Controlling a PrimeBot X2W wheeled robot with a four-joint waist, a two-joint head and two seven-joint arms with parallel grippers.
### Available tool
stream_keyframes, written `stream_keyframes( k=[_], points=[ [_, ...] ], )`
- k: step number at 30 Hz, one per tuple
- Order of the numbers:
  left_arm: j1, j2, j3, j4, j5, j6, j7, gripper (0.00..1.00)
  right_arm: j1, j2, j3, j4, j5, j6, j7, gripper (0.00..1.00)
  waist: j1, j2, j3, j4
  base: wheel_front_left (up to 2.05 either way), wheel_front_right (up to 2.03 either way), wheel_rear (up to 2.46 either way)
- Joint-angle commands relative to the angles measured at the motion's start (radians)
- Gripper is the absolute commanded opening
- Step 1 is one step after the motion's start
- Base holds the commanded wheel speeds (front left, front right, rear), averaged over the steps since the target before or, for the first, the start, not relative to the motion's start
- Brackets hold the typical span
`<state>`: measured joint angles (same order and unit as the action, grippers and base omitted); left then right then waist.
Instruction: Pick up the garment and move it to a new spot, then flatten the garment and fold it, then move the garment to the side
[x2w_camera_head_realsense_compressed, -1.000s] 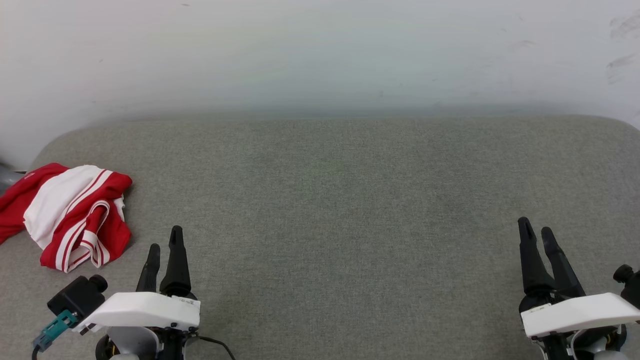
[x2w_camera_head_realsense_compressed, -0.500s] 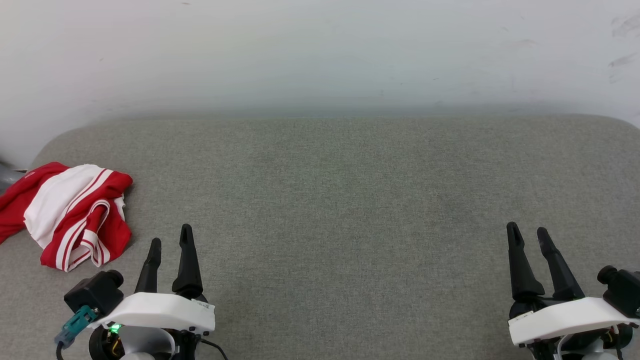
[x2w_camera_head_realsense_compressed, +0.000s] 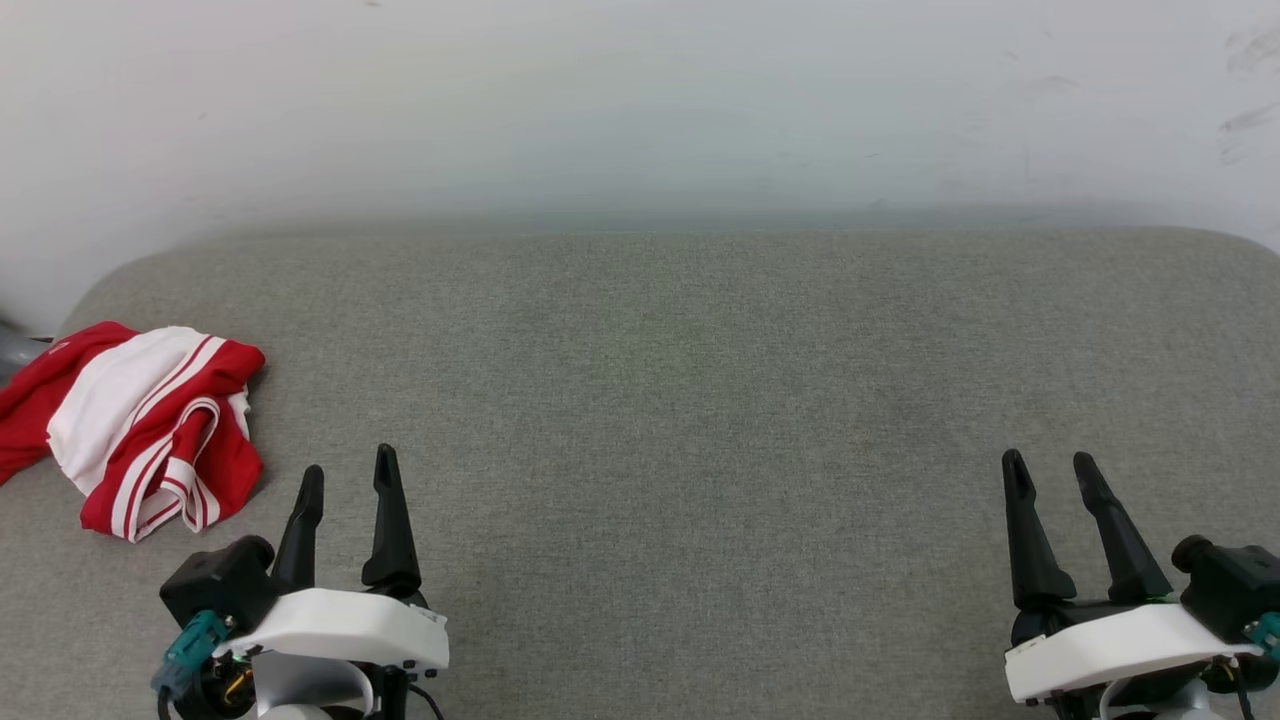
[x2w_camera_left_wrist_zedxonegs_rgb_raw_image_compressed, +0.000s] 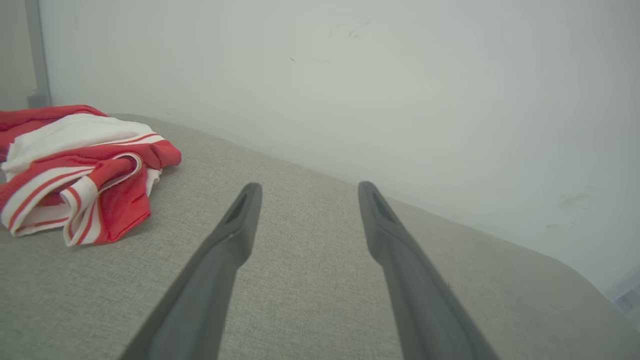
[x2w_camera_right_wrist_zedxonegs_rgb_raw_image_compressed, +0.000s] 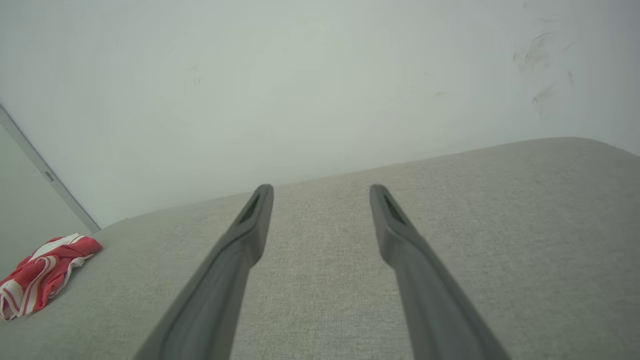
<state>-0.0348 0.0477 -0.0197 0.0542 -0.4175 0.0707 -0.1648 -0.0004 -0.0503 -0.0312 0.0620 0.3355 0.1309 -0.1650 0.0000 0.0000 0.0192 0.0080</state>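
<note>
The garment, red with white panels and red-and-white striped trim, lies crumpled at the left edge of the grey fabric surface. It also shows in the left wrist view as a bunched garment and far off at the lower left of the right wrist view, garment. My left gripper stands open at the lower left, a short way right of the garment and apart from it, nothing between its fingers. Open and empty, my right gripper sits at the lower right.
A pale wall rises right behind the cushion's rounded back edge. A grey upright strip runs down the wall near the garment. The broad grey surface stretches between the two grippers.
Both grippers have drifted inward and slightly down the head view: the left one to the right, the right one to the left. Their fingers are still fully open. The garment has not moved.
</note>
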Motion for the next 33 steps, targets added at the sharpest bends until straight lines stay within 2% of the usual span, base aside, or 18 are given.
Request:
stream_keyframes(
  k=[1,33],
  points=[
    [0.002,0.003,-0.001,-0.013,0.019,0.003,-0.008,1.0,-0.004,0.0,0.002,-0.015,-0.018,0.0,-0.007,1.0,0.0,0.0,0.0,0.0,0.0,0.0,0.0],
    [0.023,0.007,-0.049,-0.033,0.298,0.016,-0.077,1.0,0.02,0.0,0.011,-0.048,-0.281,0.0,-0.077,1.0,0.0,0.0,0.007,0.0,0.0,0.0,0.0]
  ],
)
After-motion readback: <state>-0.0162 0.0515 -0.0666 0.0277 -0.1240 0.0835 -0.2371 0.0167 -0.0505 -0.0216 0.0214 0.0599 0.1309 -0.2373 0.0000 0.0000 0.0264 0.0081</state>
